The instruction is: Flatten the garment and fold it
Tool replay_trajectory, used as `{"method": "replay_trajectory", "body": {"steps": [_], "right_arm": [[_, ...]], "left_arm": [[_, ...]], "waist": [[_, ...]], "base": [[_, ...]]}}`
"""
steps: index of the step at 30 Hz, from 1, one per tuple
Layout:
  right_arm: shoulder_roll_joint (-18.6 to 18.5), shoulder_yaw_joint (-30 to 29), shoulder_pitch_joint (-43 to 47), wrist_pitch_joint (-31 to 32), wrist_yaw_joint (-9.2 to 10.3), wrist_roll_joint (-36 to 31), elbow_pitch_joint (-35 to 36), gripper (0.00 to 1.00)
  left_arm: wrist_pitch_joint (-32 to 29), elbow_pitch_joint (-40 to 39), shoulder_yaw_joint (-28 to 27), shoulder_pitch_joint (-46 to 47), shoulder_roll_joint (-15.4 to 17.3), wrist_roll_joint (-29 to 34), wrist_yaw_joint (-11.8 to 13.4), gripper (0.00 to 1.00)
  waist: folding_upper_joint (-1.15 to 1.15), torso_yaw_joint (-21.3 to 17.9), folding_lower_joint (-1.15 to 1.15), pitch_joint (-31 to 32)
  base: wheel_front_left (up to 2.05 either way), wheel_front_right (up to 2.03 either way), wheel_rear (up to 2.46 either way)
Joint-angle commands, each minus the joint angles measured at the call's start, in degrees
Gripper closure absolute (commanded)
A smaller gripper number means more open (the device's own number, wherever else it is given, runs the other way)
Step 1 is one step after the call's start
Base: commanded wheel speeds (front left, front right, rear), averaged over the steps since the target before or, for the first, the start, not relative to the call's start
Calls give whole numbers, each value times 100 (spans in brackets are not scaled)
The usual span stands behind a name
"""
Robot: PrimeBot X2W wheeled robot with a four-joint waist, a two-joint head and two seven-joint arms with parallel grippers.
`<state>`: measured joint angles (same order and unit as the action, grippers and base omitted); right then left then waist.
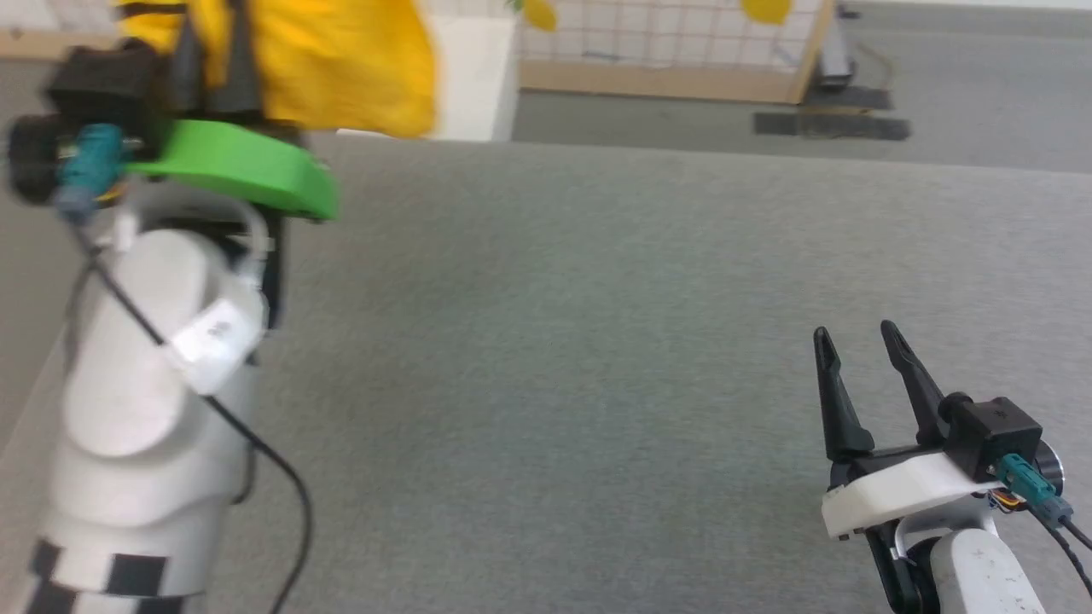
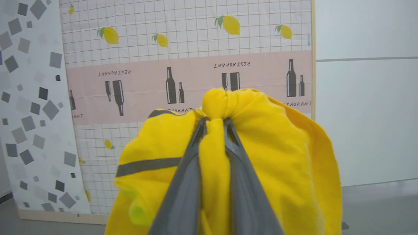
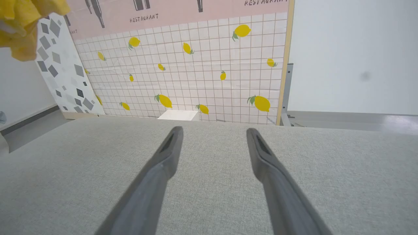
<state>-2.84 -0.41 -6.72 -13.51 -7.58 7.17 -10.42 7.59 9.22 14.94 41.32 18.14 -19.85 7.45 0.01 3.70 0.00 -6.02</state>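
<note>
The garment (image 1: 341,60) is a mustard-yellow bunch held high at the head view's top left, off the grey table (image 1: 597,341). My left gripper (image 2: 215,122) is shut on a pinched fold of the garment (image 2: 271,156), which drapes over both fingers and shows a grey stripe. In the head view the left gripper (image 1: 213,43) is partly buried in the cloth, above its green mount. A yellow corner of the garment (image 3: 19,29) hangs at the right wrist view's top left. My right gripper (image 1: 851,334) stands open and empty well above the table at the lower right; its fingers (image 3: 163,156) are spread wide.
A lemon-print tiled panel (image 3: 202,71) with a pink band stands beyond the table's far edge, beside a grey-speckled board (image 3: 62,71). A white box (image 3: 178,115) sits just behind the table. Grey floor and a dark stand base (image 1: 832,124) lie at the far right.
</note>
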Motion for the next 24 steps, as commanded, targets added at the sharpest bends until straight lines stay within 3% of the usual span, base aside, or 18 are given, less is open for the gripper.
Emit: {"method": "replay_trajectory", "body": {"steps": [1, 6, 11, 20, 21, 22, 23, 24], "right_arm": [[-4, -5, 90, 33, 9, 32, 29, 0], [-4, -40, 206, 78, 9, 30, 83, 0], [-4, 4, 264, 124, 9, 49, 150, 0], [-4, 41, 259, 102, 9, 121, 144, 0], [-4, 33, 259, 98, 9, 125, 134, 0], [-4, 25, 261, 96, 9, 128, 130, 0], [-4, 16, 264, 97, 9, 129, 124, 0], [-4, 12, 268, 101, 9, 127, 120, 0]], "left_arm": [[-5, -40, 115, 114, -163, -53, -69, 100], [-62, 74, 593, 143, -677, -231, -338, 100], [-431, 760, 1300, -169, -1144, -489, -797, 100], [-2485, 2523, 2314, -949, -1360, -1113, -1295, 100], [-2736, 2657, 2361, -1017, -1372, -1225, -1321, 81], [-2915, 2741, 2383, -1057, -1380, -1307, -1333, 37], [-3104, 2826, 2402, -1091, -1384, -1380, -1339, 0], [-3248, 2884, 2421, -1108, -1377, -1417, -1340, 0]], "waist": [[-1, -675, 0, 344], [-1, -1149, 0, 374], [-1, -1721, 0, 291], [-1, -2094, 0, 64], [-1, -2086, 0, 45], [-1, -2072, 0, 29], [-1, -2043, 0, 18], [-1, -2012, 0, 14]], "base": [[0, 0, 0], [0, 0, 0], [0, 0, 0], [0, 0, 0], [0, 0, 0], [0, 0, 0], [0, 0, 0], [0, 0, 0]]}}
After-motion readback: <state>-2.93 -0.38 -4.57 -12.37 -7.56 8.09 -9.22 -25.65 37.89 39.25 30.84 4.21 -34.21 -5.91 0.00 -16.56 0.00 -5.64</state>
